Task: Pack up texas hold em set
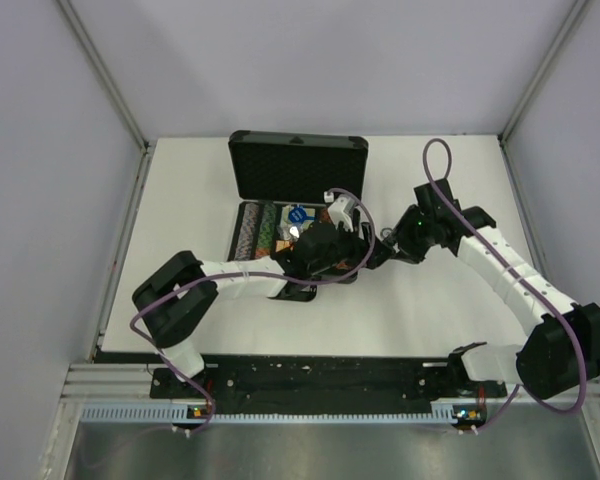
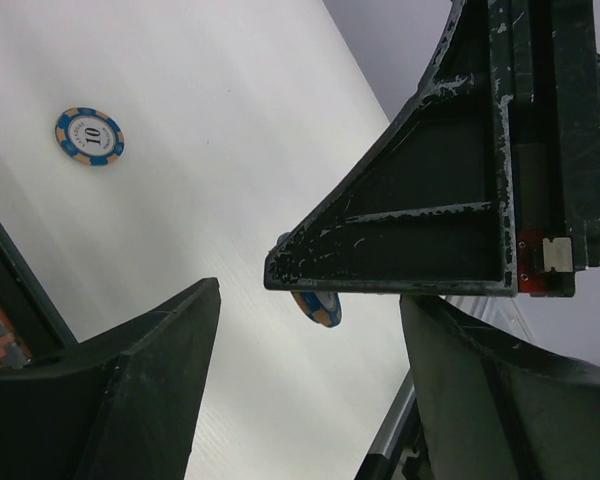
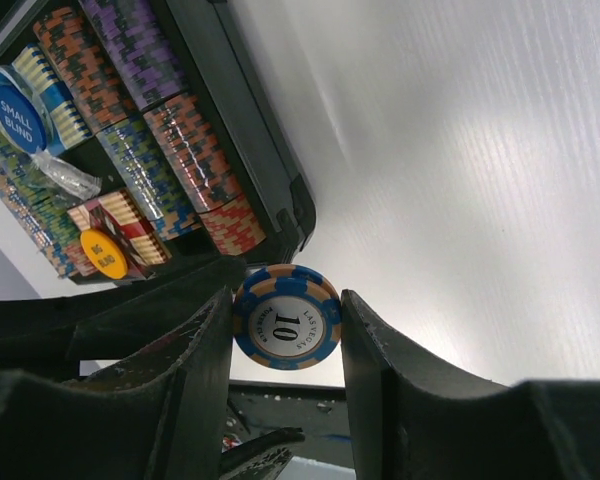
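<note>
Blue 10 chip (image 3: 286, 325) pinched in right tool (image 3: 285, 312); left tool (image 2: 310, 300) spread; black case (image 1: 298, 168) open nearby.

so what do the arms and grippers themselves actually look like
Both the left arm and right arm have white tubular links joined by bulky black joint housings, with a thin purple cable looping loosely along each. The left gripper and right gripper each carry two black wedge-shaped fingers, edges scuffed pale. No sleeves.
</note>
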`<state>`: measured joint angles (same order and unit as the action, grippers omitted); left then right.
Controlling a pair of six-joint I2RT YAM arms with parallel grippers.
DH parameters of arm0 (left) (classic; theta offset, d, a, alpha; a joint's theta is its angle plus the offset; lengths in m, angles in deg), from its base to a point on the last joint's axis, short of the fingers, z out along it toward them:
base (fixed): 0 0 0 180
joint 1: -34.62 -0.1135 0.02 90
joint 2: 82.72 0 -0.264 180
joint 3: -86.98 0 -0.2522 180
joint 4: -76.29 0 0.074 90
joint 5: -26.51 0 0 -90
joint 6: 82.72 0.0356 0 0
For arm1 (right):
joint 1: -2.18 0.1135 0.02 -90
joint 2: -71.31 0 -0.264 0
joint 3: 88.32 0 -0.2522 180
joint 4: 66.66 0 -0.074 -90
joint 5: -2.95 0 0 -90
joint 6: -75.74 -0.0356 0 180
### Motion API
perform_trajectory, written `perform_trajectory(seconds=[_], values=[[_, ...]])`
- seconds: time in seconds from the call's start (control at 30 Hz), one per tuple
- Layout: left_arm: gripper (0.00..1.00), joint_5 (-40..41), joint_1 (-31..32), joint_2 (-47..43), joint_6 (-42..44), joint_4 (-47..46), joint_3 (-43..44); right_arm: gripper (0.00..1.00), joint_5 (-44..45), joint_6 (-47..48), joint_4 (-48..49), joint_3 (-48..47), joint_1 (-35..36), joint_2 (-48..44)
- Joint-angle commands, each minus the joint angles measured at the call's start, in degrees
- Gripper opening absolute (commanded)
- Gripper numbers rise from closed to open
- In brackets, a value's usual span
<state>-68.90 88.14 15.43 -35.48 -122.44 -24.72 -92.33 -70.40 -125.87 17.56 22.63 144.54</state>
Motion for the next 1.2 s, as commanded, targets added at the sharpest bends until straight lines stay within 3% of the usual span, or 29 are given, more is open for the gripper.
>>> perform_trajectory(seconds=[0.0, 0.33, 0.57, 0.67, 0.7, 0.83, 0.93, 1.17], values=[[0.75, 4.61, 0.45, 0.64, -1.97, -4.42, 3.29, 0.23, -2.37, -2.04, -0.16, -1.25, -0.41, -1.42], [0.32, 4.79, 0.54, 1.43, -3.03, -0.39, 5.39, 0.23, -2.54, -2.83, 0.45, -1.61, -0.41, -0.72], [0.20, 6.64, 0.54, 2.66, -3.12, 3.66, 9.35, 0.23, -2.37, -3.36, 1.33, -0.38, -0.41, -1.42], [0.08, 6.38, 0.54, 2.92, -2.85, 3.66, 9.53, 0.23, -2.19, -3.36, 1.42, 0.24, -0.41, -1.69], [0.00, 5.85, 0.54, 2.84, -1.98, 3.92, 9.62, 0.31, -1.41, -2.93, 1.42, 0.59, -0.41, -2.04], [0.00, 3.65, 0.54, 2.14, -0.31, 4.89, 9.35, 0.56, 1.58, -1.26, 1.77, -0.02, -0.32, -3.35], [0.00, 2.69, 0.54, 0.65, 2.15, 6.82, 8.04, 0.66, 3.52, -0.20, 1.77, -1.42, -0.41, -4.06], [0.00, -3.36, -0.08, -6.29, 17.68, 14.89, 3.73, 0.70, 8.18, 3.84, -0.86, -4.33, -1.63, -6.96]])
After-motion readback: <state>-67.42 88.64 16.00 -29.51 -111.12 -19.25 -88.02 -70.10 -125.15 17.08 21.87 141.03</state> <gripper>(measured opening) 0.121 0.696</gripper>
